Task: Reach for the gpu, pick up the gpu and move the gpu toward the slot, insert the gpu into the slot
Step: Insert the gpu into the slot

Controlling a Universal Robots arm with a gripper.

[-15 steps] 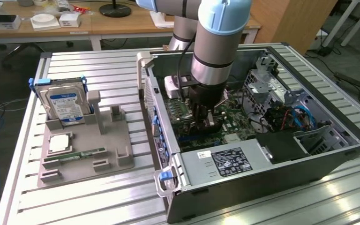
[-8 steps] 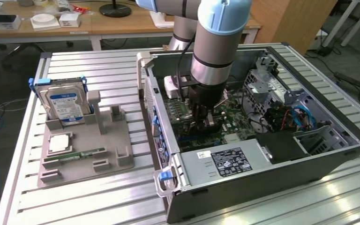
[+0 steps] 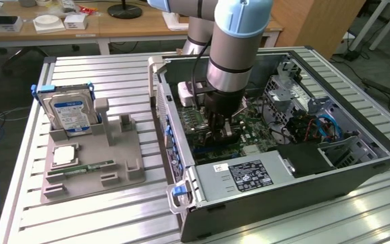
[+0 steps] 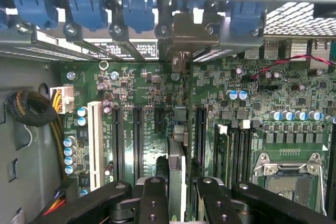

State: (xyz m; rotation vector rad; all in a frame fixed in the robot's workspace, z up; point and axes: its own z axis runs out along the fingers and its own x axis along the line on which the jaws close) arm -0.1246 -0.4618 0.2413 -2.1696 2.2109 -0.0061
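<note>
The gripper (image 4: 177, 192) is reaching down inside the open computer case (image 3: 357, 170), its fingers (image 4: 153, 198) clenched on the gpu (image 4: 177, 171), which is standing edge-on between them directly over the green motherboard (image 4: 152, 90). In the wrist view the card is appearing as a thin dark strip with its silver end bracket (image 4: 180, 35) up against the case's rear wall, among the blue expansion clips (image 4: 137, 14). Its long axis is running along the row of long connectors, from the gripper toward that rear wall, with the contact edge facing down at the board. It seems to be hanging over or just entering the slot (image 4: 181, 114), though whether it is seated cannot be told, since the card itself is hiding the connector below it. The likely trouble is misalignment: a card sitting slightly skewed or off to one side could be landing on the slot's plastic rim or drifting toward the neighbouring black connector (image 4: 200, 129), and pressing then would be bending the board or jamming the edge. The bracket may also be catching on the rear frame, tilting the card. In the exterior view the arm (image 3: 232, 56) is standing nearly vertical over the case, with the hard drive (image 3: 71, 113) well apart on the grey fixture (image 3: 90, 178) at that view's left.
</note>
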